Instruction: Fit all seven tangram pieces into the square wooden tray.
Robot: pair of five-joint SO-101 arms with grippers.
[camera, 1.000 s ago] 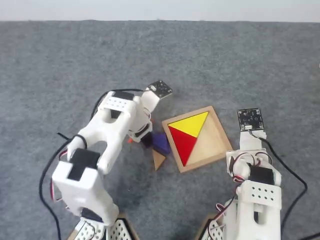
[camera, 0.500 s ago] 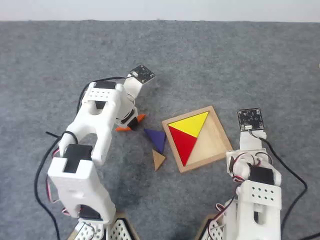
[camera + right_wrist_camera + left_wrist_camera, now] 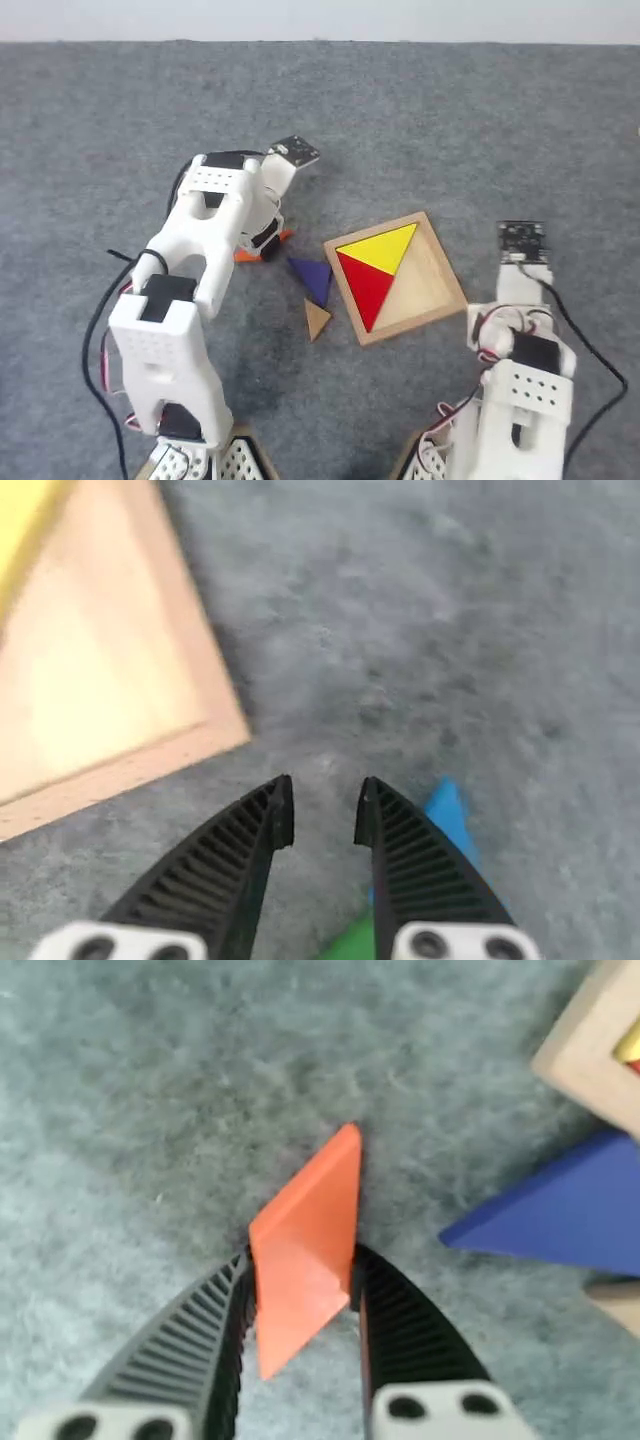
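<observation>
Tangram pieces are split between the tray and the table. In the high view the square wooden tray [image 3: 437,262] lies toward the table's [image 3: 500,110] near edge, between the two arms, with the yellow triangle [image 3: 385,247] and the red triangle [image 3: 365,283] already seated in it and the rest of its floor bare. Just off its left rim lie the blue triangle [image 3: 313,277] and the small tan triangle [image 3: 317,319]. A second ago the left gripper [image 3: 262,248] was low over those two pieces. It has since swung away to the left, and now an orange piece [image 3: 285,236] pokes out from under it. The right arm has edged a little away from the tray's right rim.

From the left wrist, the left gripper [image 3: 303,1260] is closing on the orange piece [image 3: 310,1200], with the blue triangle [image 3: 560,1215] and a corner of the tray [image 3: 585,1050] beyond. The piece isn't secured yet, so finishing the grip on it seems the next step.

From the right wrist, the right gripper [image 3: 320,815] has its fingers slightly parted with nothing between them, near a tray [image 3: 130,760] corner. A light blue piece [image 3: 450,815] and a green piece [image 3: 352,942] lie on the table beneath it, still to be placed.
</observation>
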